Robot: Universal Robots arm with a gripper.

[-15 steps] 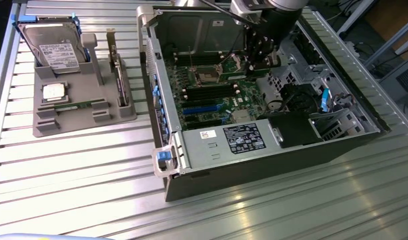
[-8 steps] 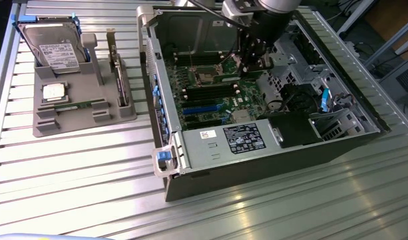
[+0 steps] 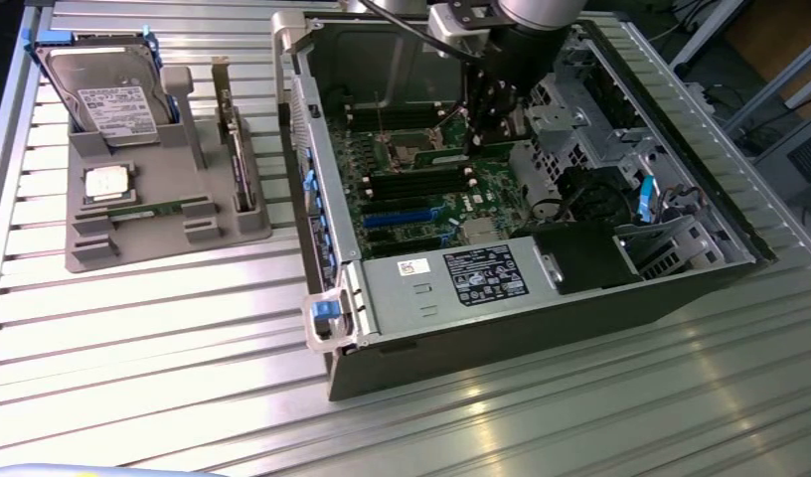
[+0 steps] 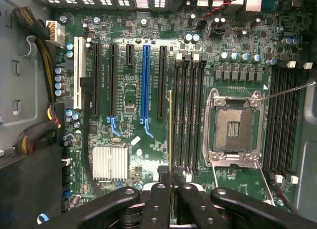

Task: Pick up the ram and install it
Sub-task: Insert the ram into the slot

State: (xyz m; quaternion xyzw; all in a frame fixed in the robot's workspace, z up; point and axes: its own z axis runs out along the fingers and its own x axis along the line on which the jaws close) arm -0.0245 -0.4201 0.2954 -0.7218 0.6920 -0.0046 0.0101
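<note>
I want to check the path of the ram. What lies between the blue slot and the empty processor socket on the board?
In the wrist view, a bank of black memory slots lies between the blue slot and the processor socket. The ram, held edge-on, hangs over that bank.

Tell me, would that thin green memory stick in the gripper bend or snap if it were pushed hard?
Probably stiff rather than floppy: the ram stands straight, edge-on, with no sag while the gripper pinches it near the middle. It looks very thin, so likely light and fragile to sideways force. Held over the motherboard near its long slots, it would likely tolerate only a straight push.
</note>
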